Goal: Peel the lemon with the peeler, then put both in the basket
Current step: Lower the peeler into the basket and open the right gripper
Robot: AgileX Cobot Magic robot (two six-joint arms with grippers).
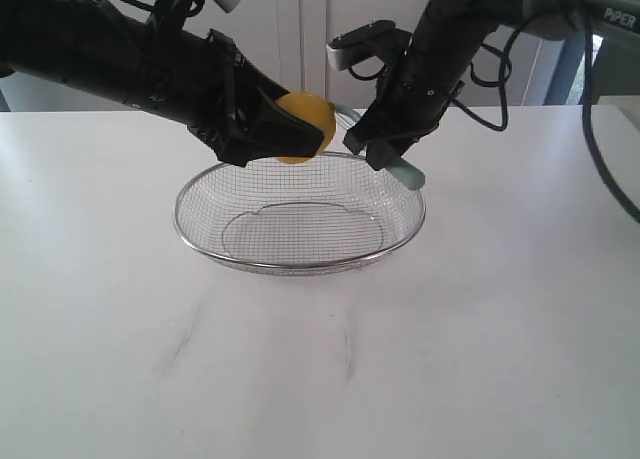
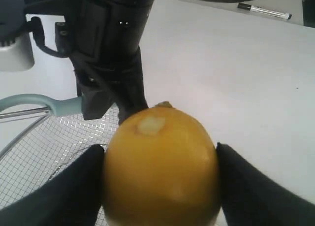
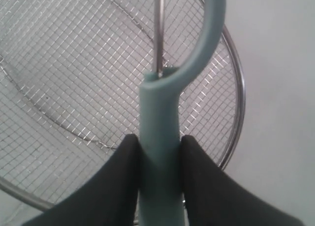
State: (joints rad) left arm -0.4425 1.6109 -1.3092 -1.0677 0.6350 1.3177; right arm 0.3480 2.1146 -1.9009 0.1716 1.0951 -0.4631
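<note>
The yellow lemon (image 1: 305, 127) hangs in the air over the back rim of the wire basket (image 1: 300, 264), with my left gripper (image 1: 290, 131) shut on it. Seen from the left wrist, the lemon (image 2: 161, 169) fills the gap between both black fingers (image 2: 69, 191) and shows a pale patch near its nub. My right gripper (image 1: 385, 141) is shut on the pale teal peeler (image 1: 408, 169), just right of the lemon. From the right wrist, the peeler handle (image 3: 160, 132) sits squeezed between the fingers (image 3: 115, 181), its curved head and metal blade reaching out over the basket mesh (image 3: 74, 63).
The basket stands on a white table (image 1: 320, 379). A marker pen (image 2: 263, 12) lies on the table far from the grippers in the left wrist view. A white wall or cabinet runs behind the table.
</note>
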